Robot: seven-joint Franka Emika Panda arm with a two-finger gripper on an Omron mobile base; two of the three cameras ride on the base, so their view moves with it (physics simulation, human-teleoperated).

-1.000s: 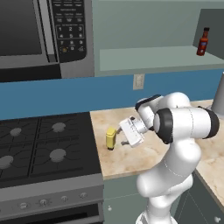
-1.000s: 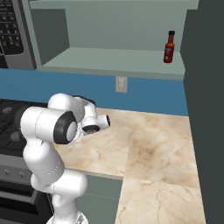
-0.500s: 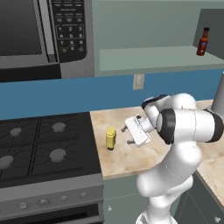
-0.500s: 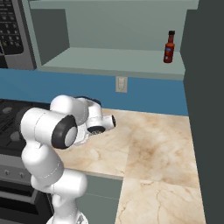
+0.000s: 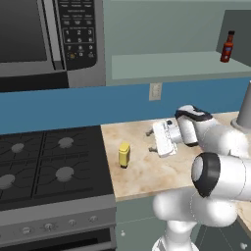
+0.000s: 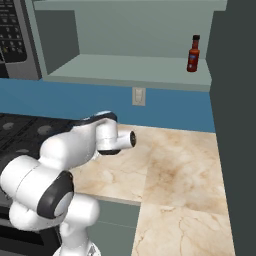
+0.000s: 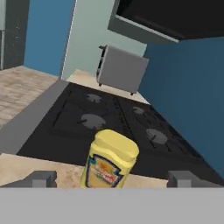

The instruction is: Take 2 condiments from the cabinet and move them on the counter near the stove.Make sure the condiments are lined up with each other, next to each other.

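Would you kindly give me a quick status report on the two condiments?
Gripper jaws open, empty, clear of the mustard bottle. Mustard upright on the counter beside the stove. Hot-sauce bottle not yet fetched from the cabinet shelf. Nothing in the way.

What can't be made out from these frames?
- Yellow bottle: base cut off by the bottom band in the hand view; label print too small to read.
- Hot-sauce bottle: label too small in both base views.
- Gripper: open; in the right base view the robot's own hand blocks the fingers.
- Stove: left part cut off by the left base view's edge.
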